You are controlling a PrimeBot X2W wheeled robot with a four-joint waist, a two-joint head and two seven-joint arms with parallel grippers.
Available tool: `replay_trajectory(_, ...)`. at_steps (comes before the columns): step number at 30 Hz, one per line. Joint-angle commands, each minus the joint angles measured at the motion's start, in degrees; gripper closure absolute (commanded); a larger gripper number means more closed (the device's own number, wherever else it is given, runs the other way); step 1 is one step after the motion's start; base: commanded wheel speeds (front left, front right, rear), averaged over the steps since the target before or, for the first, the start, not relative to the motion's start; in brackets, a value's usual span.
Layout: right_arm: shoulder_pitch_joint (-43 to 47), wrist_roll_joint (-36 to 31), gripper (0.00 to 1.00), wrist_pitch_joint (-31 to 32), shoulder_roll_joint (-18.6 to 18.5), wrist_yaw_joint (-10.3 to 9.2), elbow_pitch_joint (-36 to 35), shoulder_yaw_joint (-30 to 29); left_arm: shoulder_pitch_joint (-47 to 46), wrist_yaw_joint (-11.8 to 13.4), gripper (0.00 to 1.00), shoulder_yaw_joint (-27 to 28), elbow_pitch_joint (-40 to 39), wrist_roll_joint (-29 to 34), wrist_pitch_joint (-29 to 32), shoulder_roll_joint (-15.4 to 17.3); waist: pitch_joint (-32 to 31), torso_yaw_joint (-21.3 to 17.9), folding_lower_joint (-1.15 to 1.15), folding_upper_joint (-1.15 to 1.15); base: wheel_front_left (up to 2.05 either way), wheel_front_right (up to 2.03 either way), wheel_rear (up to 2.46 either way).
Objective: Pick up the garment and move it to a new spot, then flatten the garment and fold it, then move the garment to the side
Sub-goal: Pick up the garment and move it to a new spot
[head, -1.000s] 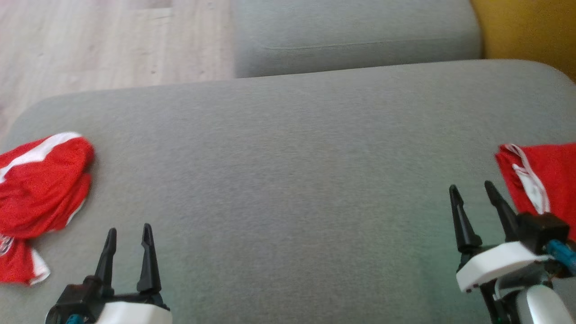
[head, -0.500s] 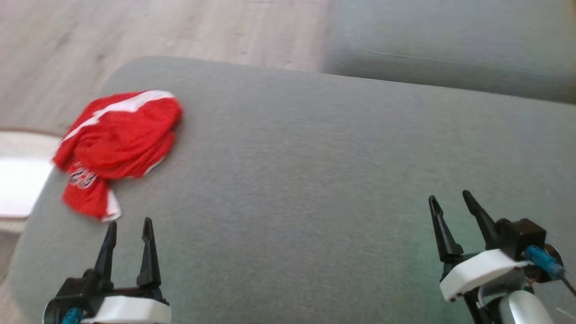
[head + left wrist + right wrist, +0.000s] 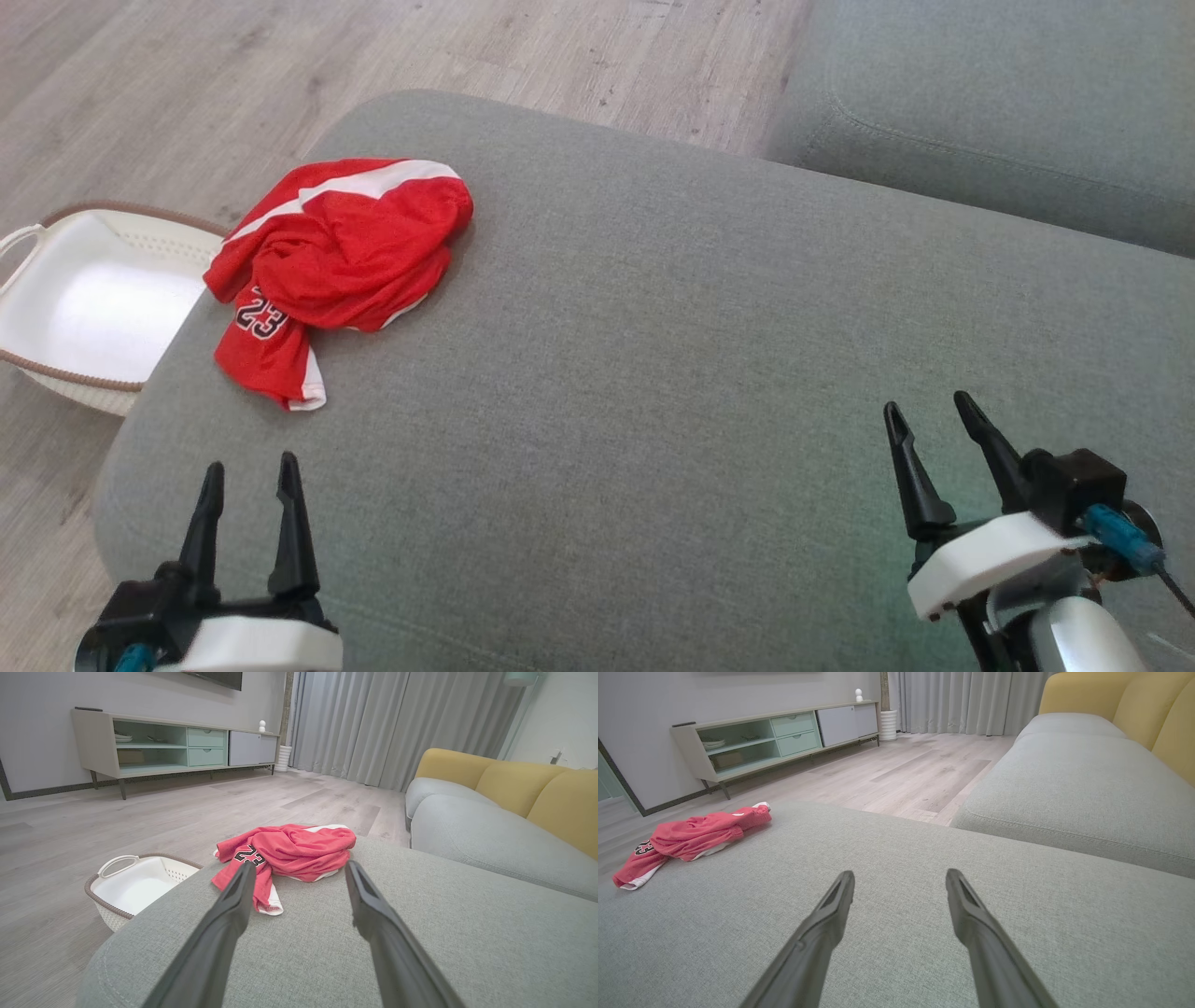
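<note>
The garment [image 3: 338, 259] is a crumpled red piece with white trim and a "23" print, lying near the far left corner of the grey cushion [image 3: 709, 355]. It also shows in the left wrist view [image 3: 292, 851] and the right wrist view [image 3: 696, 835]. My left gripper [image 3: 247, 469] hovers open at the lower left, short of the garment and apart from it. Over the cushion's right side my right gripper [image 3: 927, 410] stands open with nothing between its fingers.
A white basket [image 3: 84, 308] with a brown rim stands on the wooden floor [image 3: 187, 84] just left of the cushion. A second grey cushion [image 3: 1008, 103] lies at the far right, with yellow backrests [image 3: 523, 784] behind it. A low cabinet [image 3: 173, 746] lines the wall.
The head camera has swung left: the garment now sits further right and up in the picture, the basket has come into sight, and a second red garment at the right has left the picture. Both grippers stay open.
</note>
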Motion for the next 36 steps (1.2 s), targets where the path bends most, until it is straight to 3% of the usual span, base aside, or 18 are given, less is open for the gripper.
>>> replay_trajectory(1, -2.47, -0.02, 0.0, -0.75, -0.37, 0.37, -1.77, 1.36, -1.49, 0.12, 0.0, 1.9, -2.02, -0.37, -0.31, 0.98, 0.07, -0.09, 0.0, 0.0, 0.0, 0.0, 0.0)
replay_trajectory(8, -2.82, 0.1, 0.0, -0.57, -0.9, 0.37, -2.72, 1.19, -4.81, 0.21, 0.0, 2.59, -8.58, -2.23, 2.65, 1.58, 2.19, -0.85, 0.0, 0.0, 0.0, 0.0, 0.0)
replay_trajectory(11, -3.37, -0.09, 0.0, -0.11, -1.3, 0.37, -4.01, 0.92, -9.09, 1.04, 0.0, 3.95, -12.35, -3.71, 7.49, 2.94, 4.41, -1.28, 0.0, 0.0, 0.0, 0.0, 0.0)
replay_trajectory(15, -4.6, -0.37, 0.0, 0.6, -1.93, 0.37, -5.53, 1.37, -14.74, 1.87, 0.0, 6.52, -11.81, -7.32, 14.51, 4.74, 7.57, -2.57, 0.0, 0.0, 0.0, 0.0, 0.0)
replay_trajectory(19, -7.6, -1.05, 0.0, 1.79, -3.35, 0.37, -8.64, 2.91, -22.57, 3.79, 0.0, 11.29, -8.56, -11.27, 21.38, 8.5, 13.33, -5.75, 0.0, 0.0, 0.0, 0.0, 0.0)
replay_trajectory(24, -11.91, -1.77, 0.0, 3.16, -6.04, 0.37, -13.5, 3.98, -30.32, 4.29, 0.0, 15.94, -2.73, -16.42, 25.61, 11.7, 21.28, -9.92, 0.0, 0.0, 0.0, 0.0, 0.0)
replay_trajectory(31, -14.73, -2.63, 0.0, 4.18, -7.99, 0.37, -18.91, 4.48, -35.64, 5.53, 0.0, 19.02, 8.87, -18.71, 30.57, 16.86, 29.31, -14.9, 0.0, 0.0, 0.0, 0.0, 0.0)
replay_trajectory(36, -14.93, -2.44, 0.0, 4.29, -8.85, 0.37, -20.71, 4.59, -37.29, 8.67, 0.0, 19.3, 18.79, -20.73, 39.03, 18.11, 31.38, -17.43, 0.0, 0.0, 0.0, 0.0, 0.0)
